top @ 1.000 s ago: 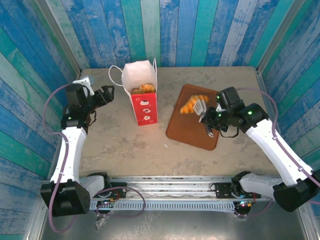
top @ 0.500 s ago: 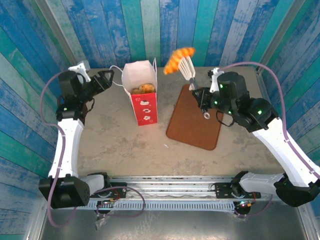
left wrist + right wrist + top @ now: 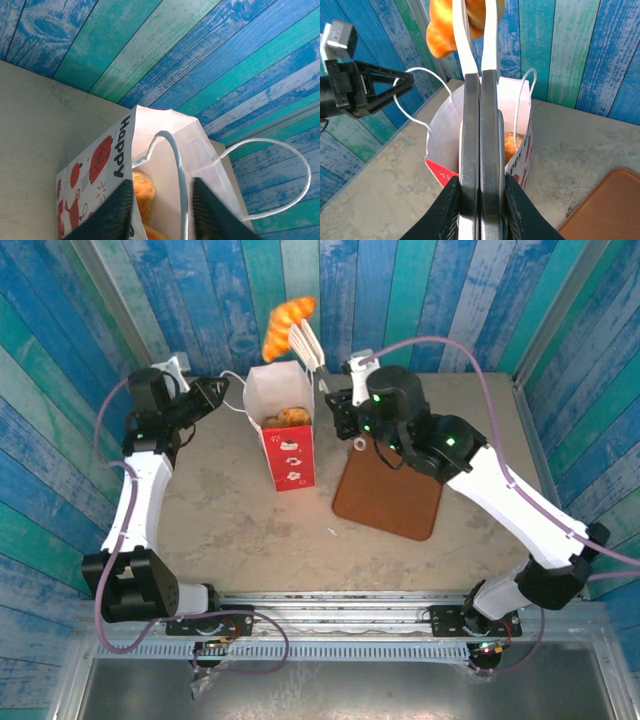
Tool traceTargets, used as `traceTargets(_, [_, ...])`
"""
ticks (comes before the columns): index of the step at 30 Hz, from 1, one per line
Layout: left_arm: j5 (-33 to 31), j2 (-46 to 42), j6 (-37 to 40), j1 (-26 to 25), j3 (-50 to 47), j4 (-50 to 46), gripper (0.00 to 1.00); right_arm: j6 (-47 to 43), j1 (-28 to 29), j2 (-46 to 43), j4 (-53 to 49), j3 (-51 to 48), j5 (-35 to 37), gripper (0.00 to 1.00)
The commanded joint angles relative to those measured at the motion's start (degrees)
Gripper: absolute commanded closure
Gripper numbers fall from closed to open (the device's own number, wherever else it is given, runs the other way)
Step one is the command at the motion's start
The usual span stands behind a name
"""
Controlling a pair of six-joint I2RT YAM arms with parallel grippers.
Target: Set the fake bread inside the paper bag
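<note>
One croissant (image 3: 288,322) hangs above the paper bag (image 3: 285,455), pinched in white tongs (image 3: 308,345) squeezed by the right claw (image 3: 480,200); the wrist view crops its top. The left claw (image 3: 162,200) is spread, the cord handle (image 3: 176,160) running between its fingers. More bread (image 3: 287,418) sits half-hidden inside.

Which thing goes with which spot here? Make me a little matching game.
Things:
1. croissant
2. paper bag
3. brown tray
4. white tongs

States:
A. lying flat on the table
B. clamped in the right gripper
C. standing upright with pastries inside
D. pinched in the tongs' tips, over the bag

Pairs: 1-D, 2-C, 3-A, 4-B
</note>
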Motion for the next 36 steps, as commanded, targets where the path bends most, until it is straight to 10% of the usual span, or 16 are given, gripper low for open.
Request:
traceTargets(1, [-0.9,1.4,1.5,0.3,0.9,1.1,0.77,-1.8,1.7,3.1,1.5,4.5,4.0,0.98])
traceTargets(28, [-5.4,-3.4,7.0,0.3,-1.7,-2.3,1.00,16.1,1.5,21.8,-17.9,15.9,-1.5,0.96])
traceTargets(36, [-5.1,-3.7,6.9,0.3,-2.2,-1.8,1.00,16.6,0.6,22.2,-18.2,16.0,-2.2,0.78])
